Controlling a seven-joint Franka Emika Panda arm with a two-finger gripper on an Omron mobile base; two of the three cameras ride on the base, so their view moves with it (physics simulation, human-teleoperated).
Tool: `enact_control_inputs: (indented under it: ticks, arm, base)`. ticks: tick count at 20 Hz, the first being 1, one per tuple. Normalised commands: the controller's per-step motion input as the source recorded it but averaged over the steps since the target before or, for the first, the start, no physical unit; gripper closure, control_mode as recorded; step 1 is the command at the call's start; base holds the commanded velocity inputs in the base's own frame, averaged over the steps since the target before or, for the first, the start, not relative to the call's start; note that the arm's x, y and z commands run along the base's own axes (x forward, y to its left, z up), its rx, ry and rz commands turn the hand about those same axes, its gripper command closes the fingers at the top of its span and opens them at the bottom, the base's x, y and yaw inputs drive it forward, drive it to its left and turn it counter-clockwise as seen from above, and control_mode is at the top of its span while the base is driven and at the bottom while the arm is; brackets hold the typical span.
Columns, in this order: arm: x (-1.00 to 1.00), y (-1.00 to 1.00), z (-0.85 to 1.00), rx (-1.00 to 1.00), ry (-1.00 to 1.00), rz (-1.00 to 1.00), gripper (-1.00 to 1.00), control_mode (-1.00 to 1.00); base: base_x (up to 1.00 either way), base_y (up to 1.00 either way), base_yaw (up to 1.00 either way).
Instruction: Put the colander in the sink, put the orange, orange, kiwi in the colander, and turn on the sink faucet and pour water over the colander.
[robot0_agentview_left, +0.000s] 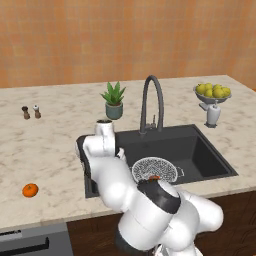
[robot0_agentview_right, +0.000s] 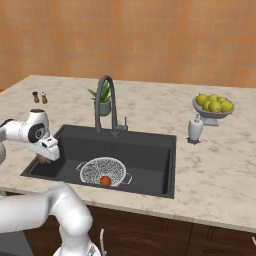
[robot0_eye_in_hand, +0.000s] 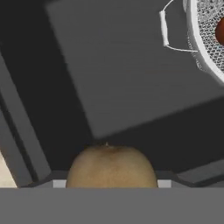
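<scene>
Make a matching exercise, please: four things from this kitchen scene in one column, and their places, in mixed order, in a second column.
Things:
1. kiwi
2. colander
3. bright orange
4. darker orange

Places:
A. on the counter, left of the sink
B. in the colander
C. between the fingers of the gripper, over the sink's left end
D. on the floor of the sink

Pairs: 1-C, 2-D, 3-A, 4-B

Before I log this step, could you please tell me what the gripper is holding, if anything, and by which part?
The gripper holds the kiwi across its sides, above the left end of the sink.
</scene>
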Motion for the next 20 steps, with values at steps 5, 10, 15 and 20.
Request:
enact_control_inputs:
  ticks: [5,10,15,20]
  arm:
    - [0.14,-0.95,0.03,0.0,0.0,-0.41,1.0,-1.0]
    - [0.13,-0.78,-0.01,-0.03,0.0,-0.36,1.0,-1.0]
    - [0.14,-0.5,-0.03,0.0,0.0,-0.25,1.0,-1.0]
    - [0.05,-0.17,-0.19,0.0,0.01,-0.09,1.0,-1.0]
  base:
    - [0.0,0.0,0.0]
    - [0.0,0.0,0.0]
    - [0.0,0.0,0.0]
    - [0.0,0.0,0.0]
